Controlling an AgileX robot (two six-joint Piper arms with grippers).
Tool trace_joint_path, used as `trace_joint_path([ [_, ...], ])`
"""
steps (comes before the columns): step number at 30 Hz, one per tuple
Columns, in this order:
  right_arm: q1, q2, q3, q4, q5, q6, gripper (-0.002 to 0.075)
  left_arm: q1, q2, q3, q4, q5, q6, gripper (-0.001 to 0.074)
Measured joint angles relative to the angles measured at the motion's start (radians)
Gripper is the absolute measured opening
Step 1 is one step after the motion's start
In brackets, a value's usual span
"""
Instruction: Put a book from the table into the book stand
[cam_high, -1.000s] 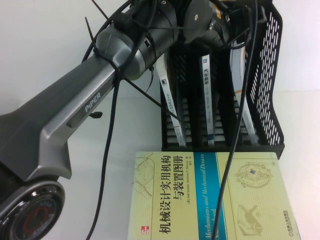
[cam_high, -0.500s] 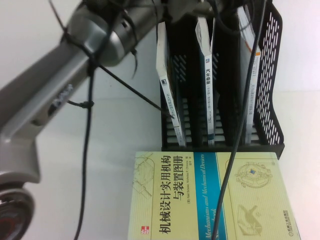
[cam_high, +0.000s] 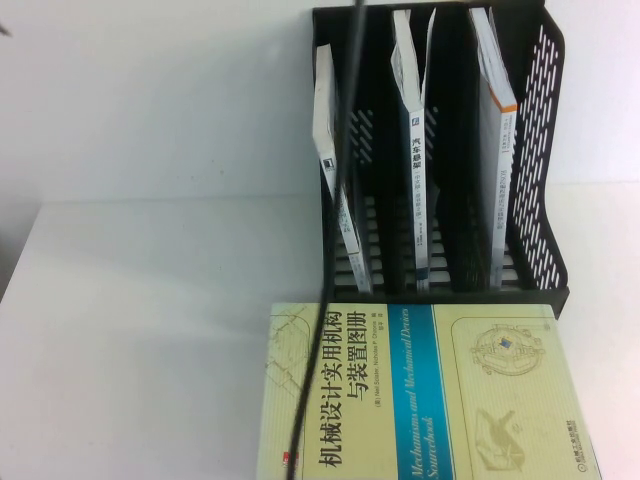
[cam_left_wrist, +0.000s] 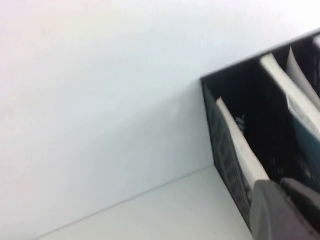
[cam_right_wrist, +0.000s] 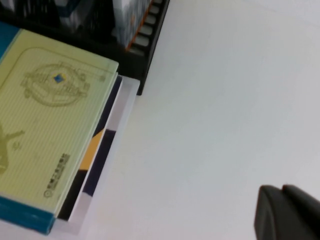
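Three books (cam_high: 414, 150) in stand (cam_high: 540, 150), both tools' grip seemingly unreadable

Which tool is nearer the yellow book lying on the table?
Right, probably. The right tool hovers over bare table beside the yellow book. The left tool is up away from the book stand.

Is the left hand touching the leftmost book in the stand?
No. In the left wrist view the left hand overlaps the leftmost book, but it is up away from the stand. The right hand hangs over bare table.
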Motion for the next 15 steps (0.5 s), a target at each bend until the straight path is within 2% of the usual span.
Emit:
trace_joint_path([
  [4, 0.0, -0.184, 0.157, 0.057, -0.055, 0.006, -0.0003, 0.0, -0.097, 0.057, -0.107, 0.008, 0.05, 0.0001],
  [8, 0.0, -0.336, 0.294, 0.168, -0.141, 0.036, -0.0003, 0.0, -0.219, 0.21, -0.249, -0.108, 0.089, 0.0001],
  [15, 0.0, -0.489, 0.48, 0.403, -0.331, 0.048, -0.0003, 0.0, -0.432, 0.706, -0.338, -0.34, 0.088, 0.0001],
])
